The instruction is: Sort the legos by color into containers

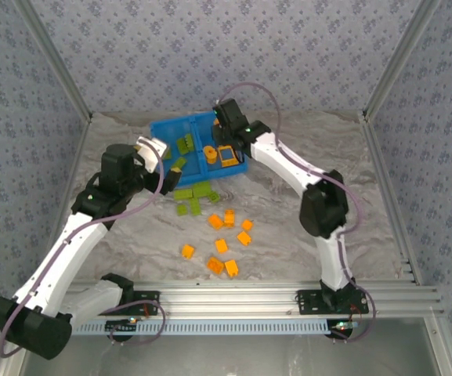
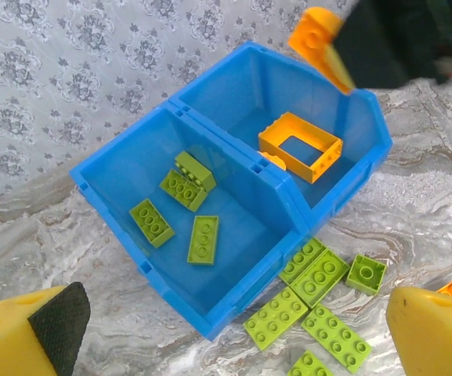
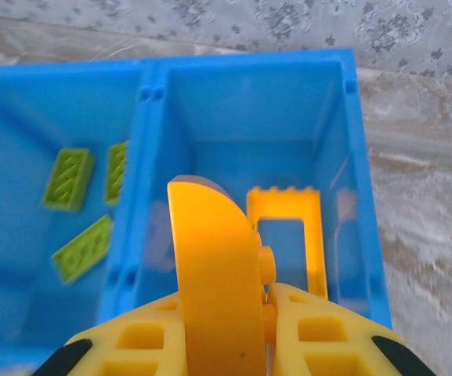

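The blue bin (image 1: 160,127) stands at the back of the table with its two compartments side by side. My right gripper (image 3: 265,313) is shut on a rounded orange lego (image 3: 214,282) and holds it above the right compartment, where an orange frame piece (image 3: 282,202) lies. Four green legos (image 2: 202,239) lie in the left compartment. My left gripper (image 2: 233,345) hangs open and empty over the bin's near corner, close to several green legos (image 2: 320,290) on the table. From above, the held orange lego (image 1: 209,154) is over the bin and my left gripper (image 1: 172,168) is beside its front left.
Several orange legos (image 1: 226,243) lie scattered on the table nearer the arm bases. A row of green legos (image 1: 194,194) sits just in front of the bin. Patterned walls enclose the table, and a metal rail (image 1: 233,294) runs along its near edge.
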{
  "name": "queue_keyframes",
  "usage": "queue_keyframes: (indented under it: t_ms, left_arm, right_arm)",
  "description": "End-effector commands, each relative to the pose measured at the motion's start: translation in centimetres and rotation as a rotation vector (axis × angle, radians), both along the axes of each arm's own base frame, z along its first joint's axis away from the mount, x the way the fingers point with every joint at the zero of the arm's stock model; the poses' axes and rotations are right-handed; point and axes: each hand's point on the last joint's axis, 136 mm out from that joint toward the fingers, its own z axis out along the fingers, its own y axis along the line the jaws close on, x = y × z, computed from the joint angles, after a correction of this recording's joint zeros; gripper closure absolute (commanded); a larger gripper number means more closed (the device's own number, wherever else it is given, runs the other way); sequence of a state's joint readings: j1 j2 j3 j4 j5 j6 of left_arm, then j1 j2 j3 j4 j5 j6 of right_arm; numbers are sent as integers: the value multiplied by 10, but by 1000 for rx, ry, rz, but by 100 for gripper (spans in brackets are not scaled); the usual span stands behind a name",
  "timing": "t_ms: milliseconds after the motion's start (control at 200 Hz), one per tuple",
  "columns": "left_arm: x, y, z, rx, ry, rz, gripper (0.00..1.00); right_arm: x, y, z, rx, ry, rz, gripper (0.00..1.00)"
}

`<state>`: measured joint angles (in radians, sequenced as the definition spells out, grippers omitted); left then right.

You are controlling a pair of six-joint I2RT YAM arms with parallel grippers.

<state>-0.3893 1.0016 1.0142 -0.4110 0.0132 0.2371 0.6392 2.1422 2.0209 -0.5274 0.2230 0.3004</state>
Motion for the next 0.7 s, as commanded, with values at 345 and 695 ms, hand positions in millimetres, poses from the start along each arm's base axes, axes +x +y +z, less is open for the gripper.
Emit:
queue_keyframes:
  t_ms: [345,695]
  left_arm:
    - [-3,-12,-2,43,-40,-69,1]
    - [-4,-19,-7,40,-26,-98,1]
  right_arm:
    - [26,-13,-106,-213,193,-93,68]
    - [-9,-11,-21,-156,98,-45,56]
